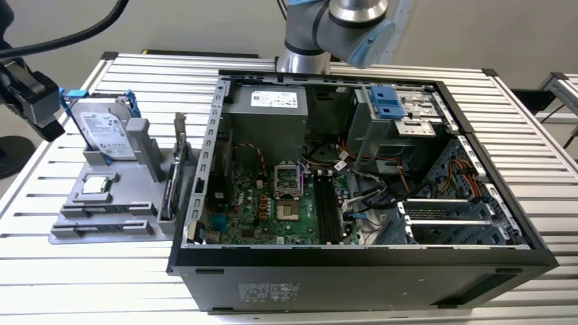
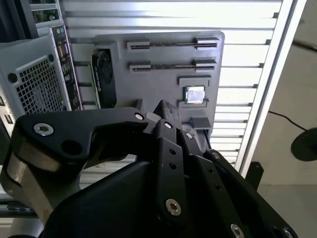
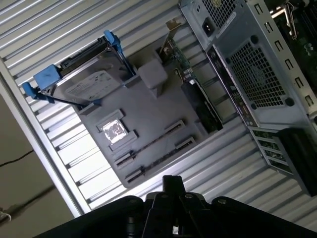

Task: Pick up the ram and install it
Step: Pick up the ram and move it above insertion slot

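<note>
The ram is in view. My gripper [image 1: 43,118] hangs at the exterior view's left edge, beside the grey parts fixture [image 1: 122,227] and apart from the open computer case [image 1: 361,261]. In both wrist views its black fingers [image 2: 161,111] [image 3: 172,183] stand together, shut, with nothing visible between them, high above the fixture. The fixture's two long narrow holders [image 2: 171,44] [image 2: 171,65] each hold a ram stick. Long black motherboard slots [image 1: 327,206] lie inside the case; whether a stick sits in one I cannot tell.
On the fixture stand a silver-labelled hard drive with blue rails [image 1: 101,132], a processor chip [image 1: 97,184] and an expansion card on edge [image 1: 181,159]. The arm's base [image 1: 312,40] rises behind the case. Slatted table [image 1: 81,284] surrounds everything; cables fill the case's right half.
</note>
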`<state>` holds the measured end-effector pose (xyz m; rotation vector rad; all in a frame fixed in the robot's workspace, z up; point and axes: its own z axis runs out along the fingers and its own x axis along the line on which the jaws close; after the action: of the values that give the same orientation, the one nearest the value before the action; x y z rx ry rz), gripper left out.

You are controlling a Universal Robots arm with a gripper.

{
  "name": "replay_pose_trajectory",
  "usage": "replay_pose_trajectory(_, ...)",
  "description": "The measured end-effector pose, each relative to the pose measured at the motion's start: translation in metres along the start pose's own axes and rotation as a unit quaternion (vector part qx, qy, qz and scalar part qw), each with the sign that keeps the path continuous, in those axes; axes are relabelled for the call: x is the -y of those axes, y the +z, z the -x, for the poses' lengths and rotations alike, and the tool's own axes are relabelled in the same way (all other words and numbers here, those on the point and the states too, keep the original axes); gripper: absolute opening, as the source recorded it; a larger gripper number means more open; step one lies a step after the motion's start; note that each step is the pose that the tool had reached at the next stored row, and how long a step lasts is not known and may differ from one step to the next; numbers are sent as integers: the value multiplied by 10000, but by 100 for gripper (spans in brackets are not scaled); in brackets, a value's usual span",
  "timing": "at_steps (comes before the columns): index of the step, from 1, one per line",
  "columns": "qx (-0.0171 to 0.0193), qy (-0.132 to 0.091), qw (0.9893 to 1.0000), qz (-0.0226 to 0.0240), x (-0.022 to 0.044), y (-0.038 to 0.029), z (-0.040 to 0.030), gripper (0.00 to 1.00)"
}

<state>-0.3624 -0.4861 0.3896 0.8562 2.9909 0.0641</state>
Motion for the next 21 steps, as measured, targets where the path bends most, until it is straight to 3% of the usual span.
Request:
replay_pose_trajectory(11, 15, 312, 9995, -6, 0, 0, 0, 0)
replay_pose_trajectory(21, 28, 585, 9983, -11, 0, -1, 0, 0)
